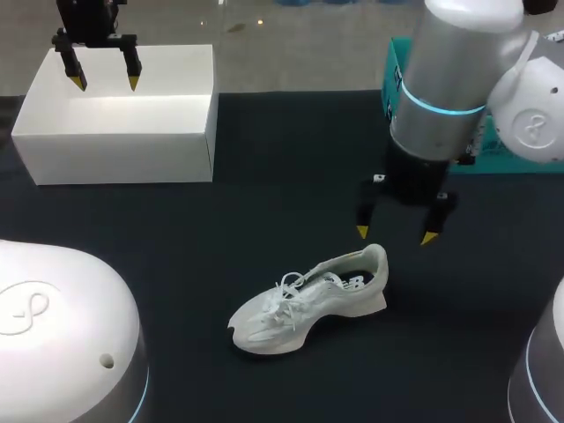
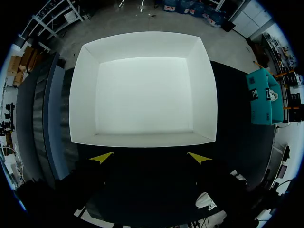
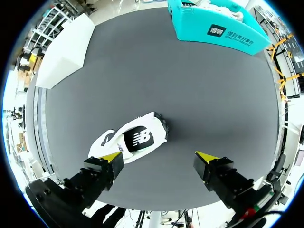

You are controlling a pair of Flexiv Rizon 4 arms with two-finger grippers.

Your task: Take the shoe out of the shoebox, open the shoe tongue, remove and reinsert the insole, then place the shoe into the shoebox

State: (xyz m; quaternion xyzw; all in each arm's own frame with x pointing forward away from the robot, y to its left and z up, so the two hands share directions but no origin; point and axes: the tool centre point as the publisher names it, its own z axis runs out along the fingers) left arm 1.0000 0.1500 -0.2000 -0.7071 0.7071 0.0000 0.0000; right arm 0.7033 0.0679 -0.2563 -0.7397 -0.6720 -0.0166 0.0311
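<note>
A white sneaker (image 1: 308, 297) lies on the dark table, toe toward the near left, heel toward my right gripper. In the right wrist view the sneaker (image 3: 134, 141) rests ahead of the fingers, nearer one fingertip, untouched. My right gripper (image 1: 394, 234) hangs open just above and behind the heel, holding nothing. The white shoebox (image 1: 119, 115) stands empty at the far left. My left gripper (image 1: 105, 83) hovers open over its back part; in the left wrist view the shoebox (image 2: 142, 90) fills the space ahead of the left gripper (image 2: 150, 158).
A teal box (image 1: 480, 141) stands at the far right behind my right arm; the right wrist view shows the teal box (image 3: 216, 26) far ahead of the gripper. Dark tabletop (image 1: 282, 176) stretches between shoebox and sneaker.
</note>
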